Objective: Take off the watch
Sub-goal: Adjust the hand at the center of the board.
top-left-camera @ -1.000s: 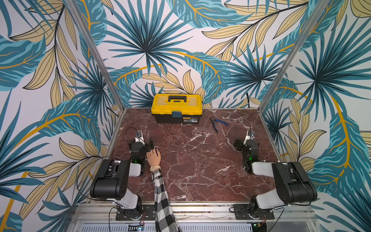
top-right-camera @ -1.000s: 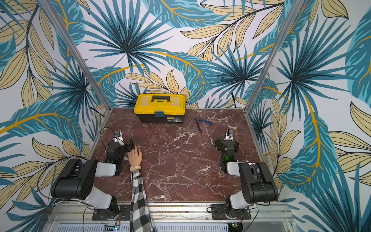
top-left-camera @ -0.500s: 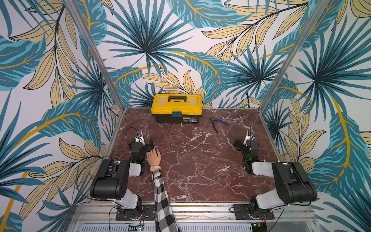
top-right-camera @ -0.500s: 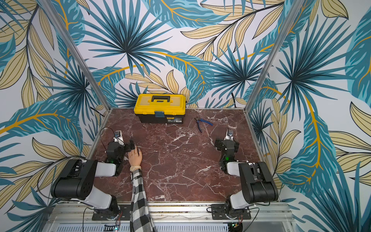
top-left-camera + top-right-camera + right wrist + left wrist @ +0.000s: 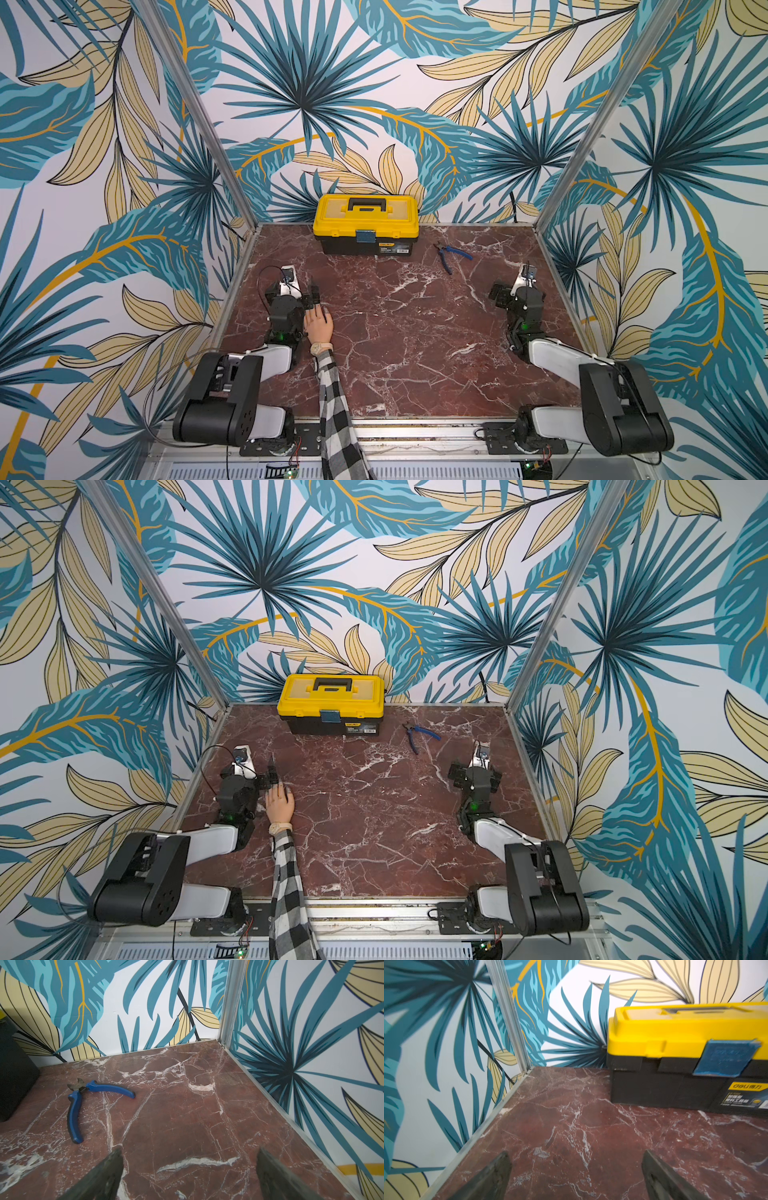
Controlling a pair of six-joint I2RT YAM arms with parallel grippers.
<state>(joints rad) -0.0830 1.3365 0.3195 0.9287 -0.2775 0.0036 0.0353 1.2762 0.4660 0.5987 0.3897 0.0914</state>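
Top views both: can barely make out watch point(image 5: 320, 347) just past sleeve point(image 5: 336, 399), strap mostly hidden. Wrist views: left gripper point(image 5: 576, 1154), right gripper point(image 5: 189, 1151) spread wide, empty, mostly cropped.

walls point(image 5: 374, 83): tropical leaf print; tabletop point(image 5: 415, 332): red-brown veined marble; corner posts point(image 5: 199, 112): aluminium

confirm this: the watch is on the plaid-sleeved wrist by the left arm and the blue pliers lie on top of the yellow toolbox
No: the blue pliers lie on the table beside the yellow toolbox, not on it; both top views show this. The watch is where you say.
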